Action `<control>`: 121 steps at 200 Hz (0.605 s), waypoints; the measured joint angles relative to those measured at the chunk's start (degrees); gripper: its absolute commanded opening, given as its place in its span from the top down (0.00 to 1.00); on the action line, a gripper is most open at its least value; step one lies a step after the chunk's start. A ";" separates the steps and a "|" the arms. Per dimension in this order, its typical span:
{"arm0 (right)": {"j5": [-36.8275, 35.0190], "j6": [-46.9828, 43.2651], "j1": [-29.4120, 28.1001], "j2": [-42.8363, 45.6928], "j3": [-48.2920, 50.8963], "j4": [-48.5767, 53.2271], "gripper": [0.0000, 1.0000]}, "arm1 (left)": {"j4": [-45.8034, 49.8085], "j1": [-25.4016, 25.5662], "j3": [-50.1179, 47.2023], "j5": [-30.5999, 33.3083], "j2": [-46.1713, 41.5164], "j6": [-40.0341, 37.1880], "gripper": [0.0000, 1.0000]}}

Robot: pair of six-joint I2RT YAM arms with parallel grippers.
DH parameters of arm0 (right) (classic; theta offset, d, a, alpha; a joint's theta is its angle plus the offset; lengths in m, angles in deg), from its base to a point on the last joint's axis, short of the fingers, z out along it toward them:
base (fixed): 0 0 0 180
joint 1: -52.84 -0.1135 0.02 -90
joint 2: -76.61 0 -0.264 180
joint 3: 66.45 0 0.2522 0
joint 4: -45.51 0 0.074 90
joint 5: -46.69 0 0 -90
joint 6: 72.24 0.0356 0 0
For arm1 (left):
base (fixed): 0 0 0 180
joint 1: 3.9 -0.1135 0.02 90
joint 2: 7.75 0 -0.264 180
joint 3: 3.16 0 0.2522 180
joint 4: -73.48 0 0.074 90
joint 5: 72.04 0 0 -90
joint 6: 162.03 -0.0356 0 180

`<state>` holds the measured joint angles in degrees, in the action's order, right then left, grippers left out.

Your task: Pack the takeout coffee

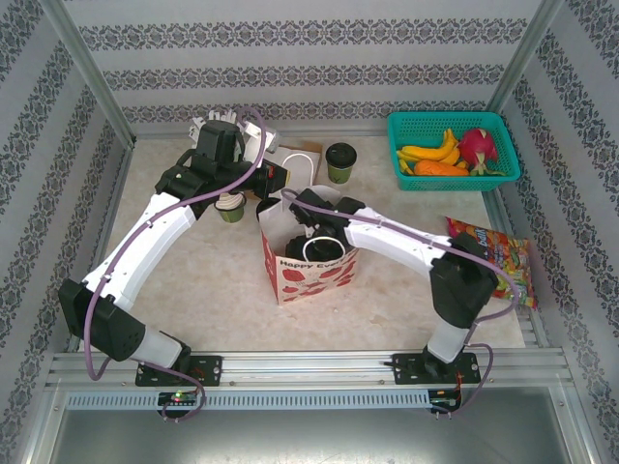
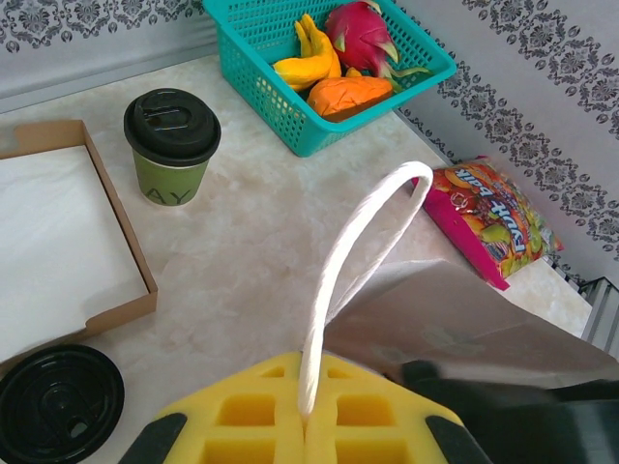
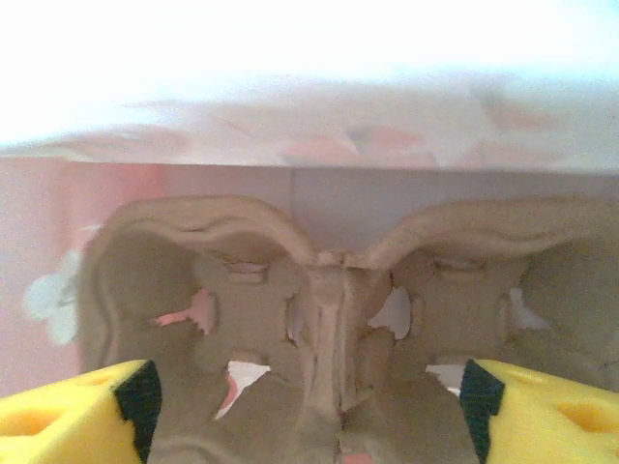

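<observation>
Currently we note the paper bag (image 1: 314,275) standing upright mid-table, with a moulded pulp cup carrier (image 3: 329,290) lying inside it. We find the right gripper (image 3: 309,406) down in the bag, jaws spread wide over the carrier. We see the left gripper (image 2: 308,420) with jaws pressed together on the bag's white handle (image 2: 358,242). Takeout coffee: the first cup (image 1: 340,161), lidded, stands on the table behind the bag; the second cup (image 1: 230,211) sits just left of the bag, beneath the left arm. The teal basket (image 1: 426,128) at far right holds bananas (image 1: 430,150) and a dragon fruit (image 1: 476,147). From the left wrist we read the second cup's black lid and a cardboard tray (image 2: 116,222) lined with white; from above, the red print on the bag's front.
</observation>
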<state>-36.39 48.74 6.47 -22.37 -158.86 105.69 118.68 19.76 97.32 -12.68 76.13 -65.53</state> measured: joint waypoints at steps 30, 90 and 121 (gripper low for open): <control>0.35 -4.15 0.00 1.40 -1.29 0.66 0.20 | 0.07 0.00 0.00 -0.02 0.09 -0.46 1.00; 4.96 -14.10 0.04 -4.26 -3.78 4.76 0.86 | 0.35 0.00 0.63 -0.46 0.74 -1.70 1.00; 5.22 -18.01 0.13 -5.99 -4.07 6.32 1.00 | 0.50 0.00 0.81 -0.57 0.81 -1.73 1.00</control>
<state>-31.16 30.73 6.60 -28.36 -162.92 112.00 119.18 19.76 98.13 -13.24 76.94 -67.25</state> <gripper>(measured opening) 0.058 0.067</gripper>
